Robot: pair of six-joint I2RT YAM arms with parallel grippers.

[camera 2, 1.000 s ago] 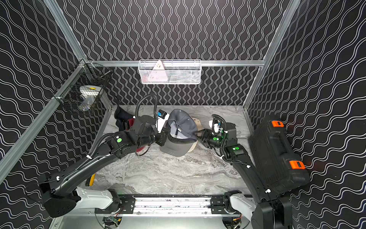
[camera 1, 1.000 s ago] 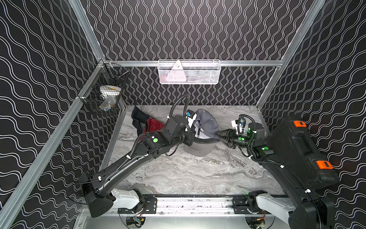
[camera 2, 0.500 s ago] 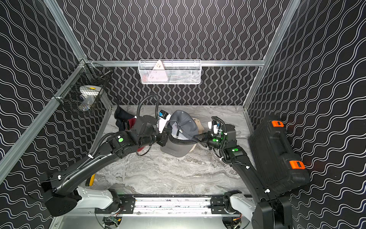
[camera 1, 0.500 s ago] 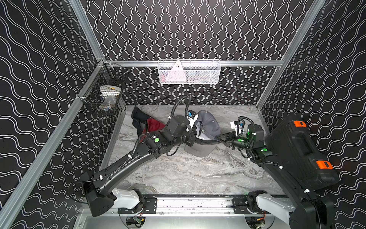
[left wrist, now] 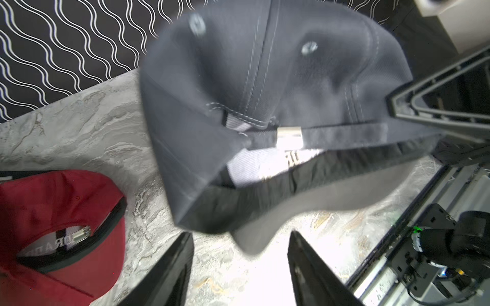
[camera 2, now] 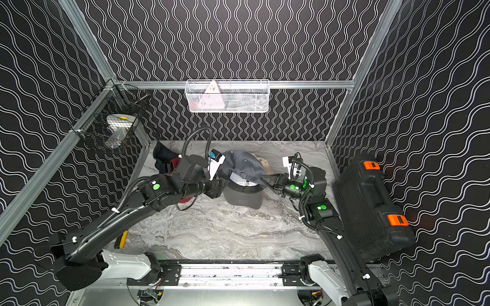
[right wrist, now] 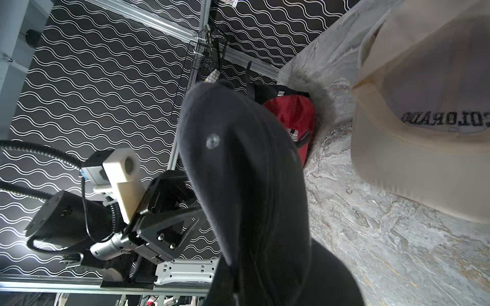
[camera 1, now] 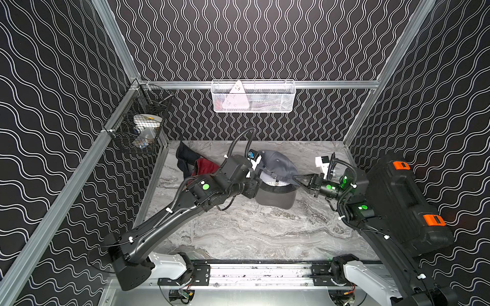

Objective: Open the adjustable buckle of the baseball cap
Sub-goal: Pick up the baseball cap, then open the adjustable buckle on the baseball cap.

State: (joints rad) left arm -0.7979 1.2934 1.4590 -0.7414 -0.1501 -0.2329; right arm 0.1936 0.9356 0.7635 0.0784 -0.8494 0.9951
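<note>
A dark grey baseball cap point(camera 1: 275, 169) hangs tilted over the marble table, its back facing my left wrist camera. The silver adjustable buckle point(left wrist: 289, 135) sits on the rear strap and looks closed. My right gripper point(camera 1: 295, 178) is shut on the cap's point(camera 2: 244, 169) right side by the strap end; in the right wrist view the cap point(right wrist: 238, 172) covers the jaws. My left gripper point(left wrist: 240, 234) is open just below the cap's point(left wrist: 265, 79) lower edge, with only table between its fingers. In both top views the left gripper point(camera 2: 221, 185) sits against the cap's left side.
A red cap point(camera 1: 205, 165) and a dark one point(camera 1: 185, 156) lie at the back left. A beige cap point(right wrist: 424, 106) lies behind the grey one. A black case point(camera 1: 405, 201) stands at the right, a yellow-handled tool point(camera 2: 122, 239) at the front left. Wire baskets point(camera 1: 140, 127) point(camera 1: 253, 96) hang on the walls.
My right gripper closed on the cap's right side. My left gripper, shut on the cap's left side before, has opened and let go.
</note>
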